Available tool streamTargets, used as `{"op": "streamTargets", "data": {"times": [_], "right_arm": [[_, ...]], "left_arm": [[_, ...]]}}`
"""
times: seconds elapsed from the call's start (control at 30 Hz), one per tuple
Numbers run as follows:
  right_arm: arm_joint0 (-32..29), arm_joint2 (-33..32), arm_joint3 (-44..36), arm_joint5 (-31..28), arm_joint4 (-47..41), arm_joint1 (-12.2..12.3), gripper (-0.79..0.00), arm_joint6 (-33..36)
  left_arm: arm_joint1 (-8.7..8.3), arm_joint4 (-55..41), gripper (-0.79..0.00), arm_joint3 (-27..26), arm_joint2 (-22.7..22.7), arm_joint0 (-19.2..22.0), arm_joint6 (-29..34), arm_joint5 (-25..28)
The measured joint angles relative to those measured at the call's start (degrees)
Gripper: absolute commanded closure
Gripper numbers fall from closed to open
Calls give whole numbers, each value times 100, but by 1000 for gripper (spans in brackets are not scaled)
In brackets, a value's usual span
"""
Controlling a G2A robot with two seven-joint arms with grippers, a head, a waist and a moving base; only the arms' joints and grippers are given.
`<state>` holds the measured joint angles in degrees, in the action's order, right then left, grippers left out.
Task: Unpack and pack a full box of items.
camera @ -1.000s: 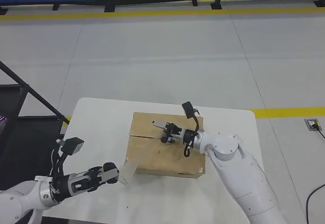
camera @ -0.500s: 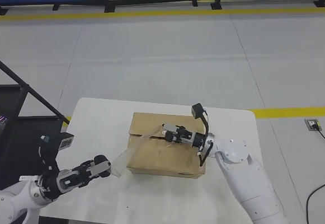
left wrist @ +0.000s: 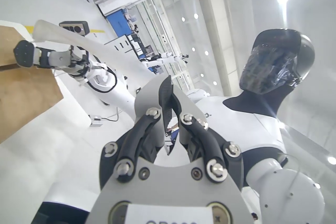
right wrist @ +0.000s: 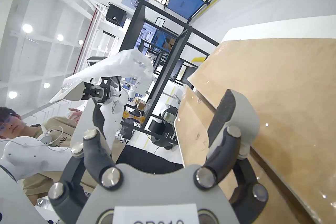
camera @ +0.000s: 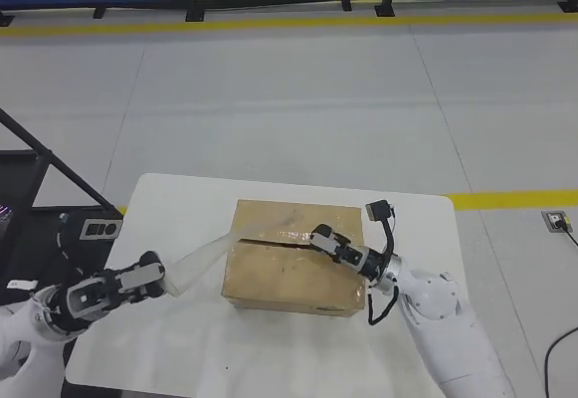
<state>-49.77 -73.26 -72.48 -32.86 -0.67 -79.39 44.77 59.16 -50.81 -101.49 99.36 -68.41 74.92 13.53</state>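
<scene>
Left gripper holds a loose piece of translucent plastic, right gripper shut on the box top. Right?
No: the right gripper is open, fingers spread over the top of the box, as the right wrist view shows. The left gripper does hold a loose piece of translucent plastic.

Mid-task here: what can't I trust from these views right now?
- Contents of the brown cardboard box: top view, closed flaps cover them.
- Right part of the seam on the box top: top view, the right gripper covers it.
- Most of the box in the left wrist view: cut off by the picture edge.
</scene>
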Motion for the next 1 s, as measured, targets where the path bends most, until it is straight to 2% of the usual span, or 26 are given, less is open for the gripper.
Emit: {"op": "streamTargets", "data": {"times": [0.1, 0.27, 0.4, 0.63, 0.7, 0.83, 0.93, 1.0], "right_arm": [[-225, -29, -196, -291, 237, 22, -785, -278], [-820, -187, -750, -1244, 1062, 95, -785, -919], [-919, -203, -814, -1299, 1125, 103, -785, -986], [-962, -208, -935, -1251, 1305, 109, -785, -1098], [-1039, -214, -1149, -1226, 1801, 113, -785, -1370], [-1308, -141, -1850, -1234, 3429, 105, -785, -2222], [-1555, -87, -2262, -766, 4536, 86, -785, -2930], [-1554, -88, -2256, -686, 4786, 86, -785, -3051]], "left_arm": [[-2, -299, 0, 206, -97, 140, 148, -223], [-7, -641, 0, 543, -255, 335, 280, -633], [-31, -146, 0, 638, -222, 402, 21, -646], [-11, -366, 0, 581, -310, 344, -48, -728], [3, -556, 0, 572, -426, 309, -100, -864], [21, -943, 0, 775, -691, 436, 119, -1293], [32, -1073, 0, 1043, -905, 639, 325, -1568], [52, -1188, 0, 1230, -1058, 780, 417, -1674]]}}
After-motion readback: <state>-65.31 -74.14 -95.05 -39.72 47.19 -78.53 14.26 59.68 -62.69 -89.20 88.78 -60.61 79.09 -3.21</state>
